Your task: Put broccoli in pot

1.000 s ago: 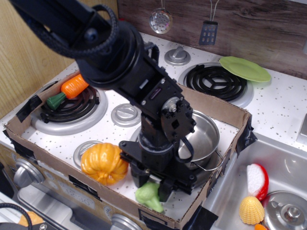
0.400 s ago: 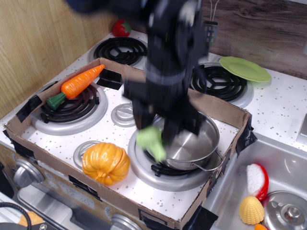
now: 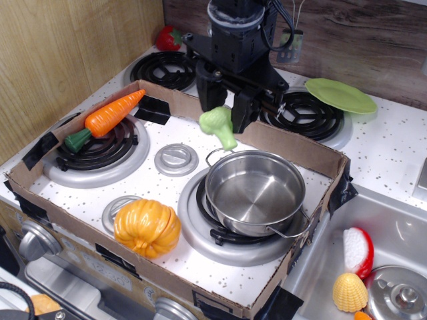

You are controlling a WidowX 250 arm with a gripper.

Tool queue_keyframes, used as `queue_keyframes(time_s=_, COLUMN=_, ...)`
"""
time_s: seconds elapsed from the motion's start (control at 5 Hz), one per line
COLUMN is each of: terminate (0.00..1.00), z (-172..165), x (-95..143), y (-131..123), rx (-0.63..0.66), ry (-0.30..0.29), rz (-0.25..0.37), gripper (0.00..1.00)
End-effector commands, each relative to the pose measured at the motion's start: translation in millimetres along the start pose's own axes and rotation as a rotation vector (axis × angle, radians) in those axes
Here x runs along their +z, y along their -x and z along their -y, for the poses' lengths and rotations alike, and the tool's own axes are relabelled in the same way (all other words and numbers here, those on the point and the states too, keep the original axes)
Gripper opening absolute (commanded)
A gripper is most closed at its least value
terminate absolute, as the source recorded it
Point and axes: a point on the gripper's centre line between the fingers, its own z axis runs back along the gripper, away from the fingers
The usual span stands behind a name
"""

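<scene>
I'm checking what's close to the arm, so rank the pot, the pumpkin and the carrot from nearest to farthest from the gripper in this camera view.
Measured from the gripper, which holds the broccoli:
1. Pot, just below it, on the front right burner.
2. Carrot, off to the image left, on the left burner.
3. Pumpkin, farthest, at the box's front edge.

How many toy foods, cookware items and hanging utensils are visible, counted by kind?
Toy foods: 7, namely broccoli, carrot, pumpkin, strawberry, and three in the sink.
Cookware: 3, namely pot, green plate, lid.
Hanging utensils: 1 visible.
Total: 11
</scene>
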Motion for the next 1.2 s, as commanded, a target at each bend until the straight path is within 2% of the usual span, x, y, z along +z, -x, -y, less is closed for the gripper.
queue_keyframes(time_s=0.0, terminate=0.0, z=10, x=-9, y=-13, rx=0.012, ry=0.049, rz=0.078, gripper=0.0)
queue_keyframes(time_s=0.4, terminate=0.0, z=19, x=-8, y=7, rx=0.055, ry=0.052, rz=0.08, gripper=0.0)
queue_keyframes(time_s=0.6, terminate=0.0, z=21, x=-11, y=6, rx=0.019, ry=0.089, rz=0.07, gripper=1.0)
queue_keyframes(time_s=1.0, terminate=0.0, z=26, x=-10, y=5, rx=0.009, ry=0.056, rz=0.083, gripper=1.0)
